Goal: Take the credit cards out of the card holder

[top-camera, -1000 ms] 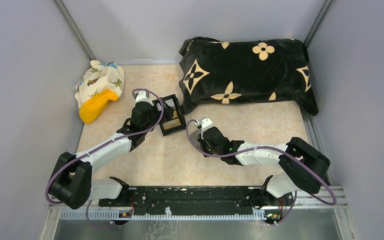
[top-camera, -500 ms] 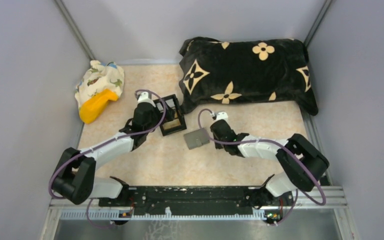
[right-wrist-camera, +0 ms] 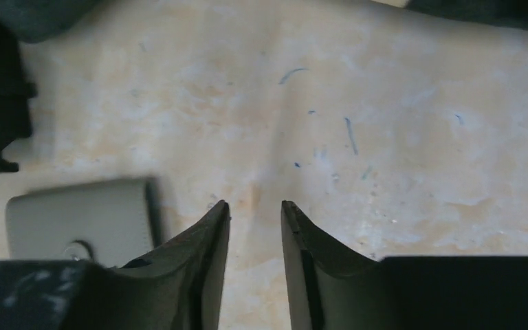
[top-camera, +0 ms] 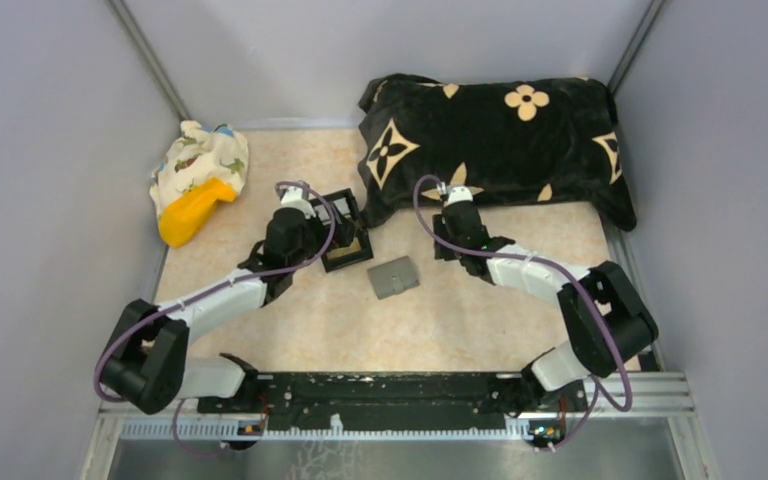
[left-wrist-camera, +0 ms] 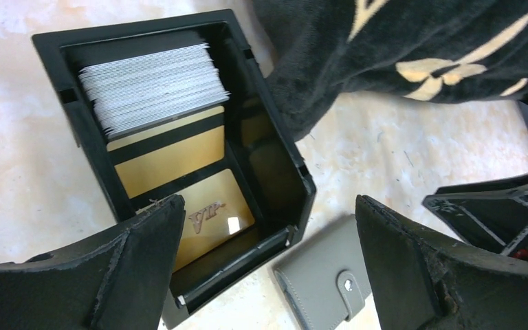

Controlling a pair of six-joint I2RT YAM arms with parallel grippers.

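Grey card holder (top-camera: 393,277) let go, right hand (right-wrist-camera: 254,207) drawn back, slightly parted, left hand (left-wrist-camera: 267,203) spread

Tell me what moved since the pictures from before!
The right fingers let go of the grey card holder, left it flat on the table beside the black box, and drew away towards the black pillow, opening slightly with nothing between them. The left fingers stayed wide open over the black box, barely shifting. Pillow and patterned cloth bundle stayed put.
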